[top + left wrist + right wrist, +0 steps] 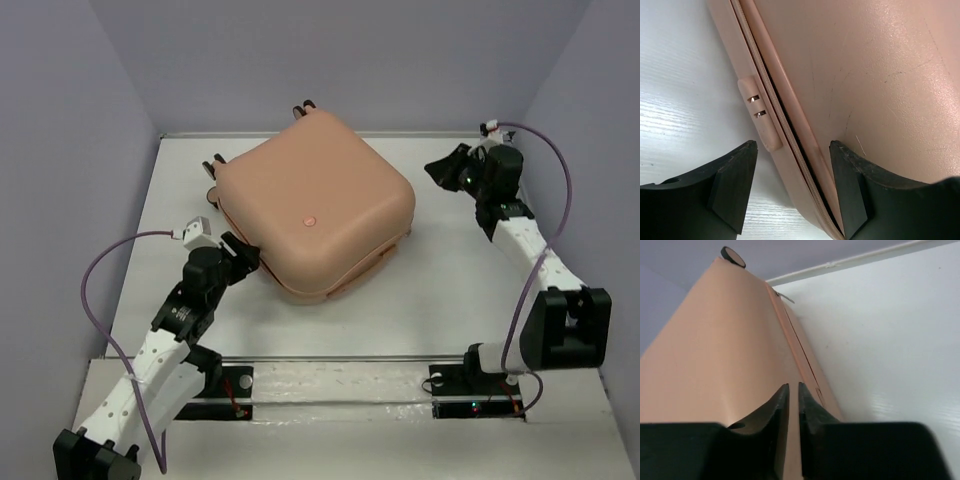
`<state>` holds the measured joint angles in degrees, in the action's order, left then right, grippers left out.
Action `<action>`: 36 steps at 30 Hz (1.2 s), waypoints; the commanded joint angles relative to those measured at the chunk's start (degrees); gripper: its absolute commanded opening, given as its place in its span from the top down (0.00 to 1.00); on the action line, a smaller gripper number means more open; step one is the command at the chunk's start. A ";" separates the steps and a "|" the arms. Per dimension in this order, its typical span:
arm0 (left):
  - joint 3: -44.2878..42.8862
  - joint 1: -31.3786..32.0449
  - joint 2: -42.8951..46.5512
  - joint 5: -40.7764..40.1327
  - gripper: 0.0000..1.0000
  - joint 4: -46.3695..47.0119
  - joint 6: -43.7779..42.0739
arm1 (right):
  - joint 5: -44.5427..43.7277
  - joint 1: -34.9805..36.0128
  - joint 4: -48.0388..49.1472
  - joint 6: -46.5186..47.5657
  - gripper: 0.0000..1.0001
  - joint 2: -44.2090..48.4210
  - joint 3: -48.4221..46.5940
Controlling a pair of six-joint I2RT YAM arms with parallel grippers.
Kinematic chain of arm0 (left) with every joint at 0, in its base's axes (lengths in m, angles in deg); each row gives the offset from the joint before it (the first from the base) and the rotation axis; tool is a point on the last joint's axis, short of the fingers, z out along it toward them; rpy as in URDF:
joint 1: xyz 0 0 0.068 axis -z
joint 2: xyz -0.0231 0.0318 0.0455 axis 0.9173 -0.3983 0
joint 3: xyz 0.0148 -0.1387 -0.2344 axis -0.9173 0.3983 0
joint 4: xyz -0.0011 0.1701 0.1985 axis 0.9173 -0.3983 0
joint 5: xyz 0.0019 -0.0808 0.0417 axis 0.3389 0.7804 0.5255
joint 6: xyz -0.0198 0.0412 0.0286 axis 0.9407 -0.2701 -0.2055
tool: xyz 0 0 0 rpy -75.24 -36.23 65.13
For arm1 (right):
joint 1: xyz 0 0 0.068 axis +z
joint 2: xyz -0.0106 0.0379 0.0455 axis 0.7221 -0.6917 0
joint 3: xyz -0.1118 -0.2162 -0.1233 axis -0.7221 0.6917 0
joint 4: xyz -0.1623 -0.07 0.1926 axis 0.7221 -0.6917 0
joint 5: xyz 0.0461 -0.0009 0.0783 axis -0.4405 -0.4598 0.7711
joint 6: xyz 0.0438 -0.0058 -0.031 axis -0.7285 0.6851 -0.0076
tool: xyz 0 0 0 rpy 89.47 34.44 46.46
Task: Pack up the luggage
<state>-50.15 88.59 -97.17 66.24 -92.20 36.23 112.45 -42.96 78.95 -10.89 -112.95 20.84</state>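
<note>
Left gripper, jaws spread, straddles the zipper seam at the near-left edge of the suitcase, which lies mid-table with its shells together. Centre the seam between the fingers before clamping. Right gripper, far right: fingers nearly together, holding nothing.

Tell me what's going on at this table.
Two robot arms are working on a peach-pink suitcase that lies flat on the white table with its lid down. The left gripper is open and straddles the shell's near-left edge. The right gripper is shut on nothing and hovers off the suitcase's right side. Whether it is zipped can't be told.
</note>
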 commanded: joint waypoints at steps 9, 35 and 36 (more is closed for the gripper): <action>-2.54 0.79 6.06 5.30 0.33 3.46 -3.38 | -0.19 -0.28 27.14 0.78 0.93 30.79 48.52; -6.41 0.87 10.46 26.39 0.46 -7.52 -3.46 | 12.55 -0.28 49.37 11.25 0.48 4.59 44.74; -7.63 0.87 10.29 26.13 0.44 -8.57 -3.81 | 12.55 -0.28 49.11 11.25 0.48 4.24 44.04</action>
<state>-54.83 89.10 -86.59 88.32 -97.01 32.19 124.10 -43.44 123.75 -1.51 -107.63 67.99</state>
